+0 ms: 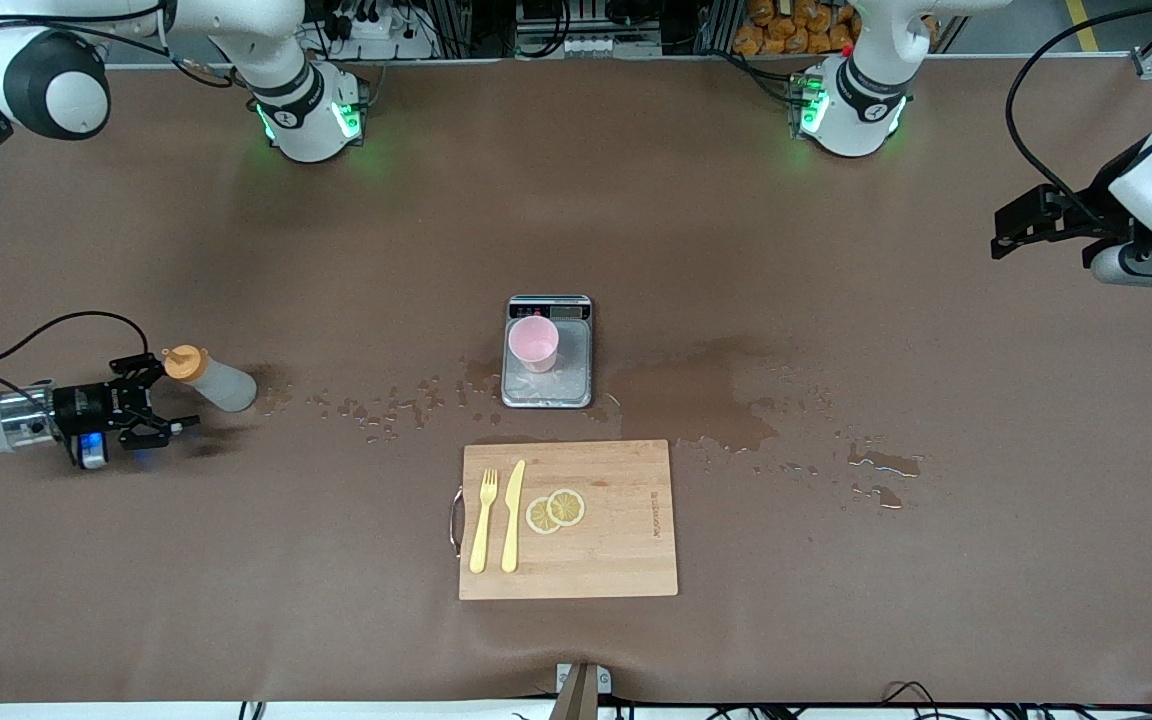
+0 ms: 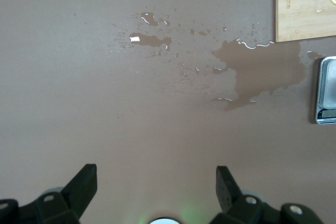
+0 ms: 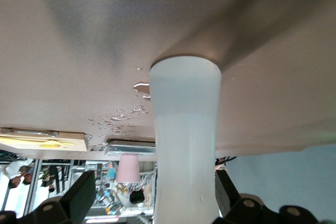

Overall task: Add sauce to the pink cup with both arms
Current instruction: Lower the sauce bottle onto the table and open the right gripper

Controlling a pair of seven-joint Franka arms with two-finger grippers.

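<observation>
Wooden cutting board [image 1: 568,520] sits nearest the front camera with a yellow fork [image 1: 483,520], knife [image 1: 513,515] and two lemon slices [image 1: 556,510] on it. Just past it, the pink cup [image 1: 534,344] stands on the grey scale [image 1: 548,385], puddles [image 1: 696,405] all around. Way over at the right arm's end, the right gripper [image 1: 158,398] has its fingers spread apart, with the sauce bottle [image 1: 209,378] standing just beyond them, not squeezed. Up over the left arm's end of the table, the left gripper [image 2: 156,182] waits with its fingers wide apart too, holding nothing.
</observation>
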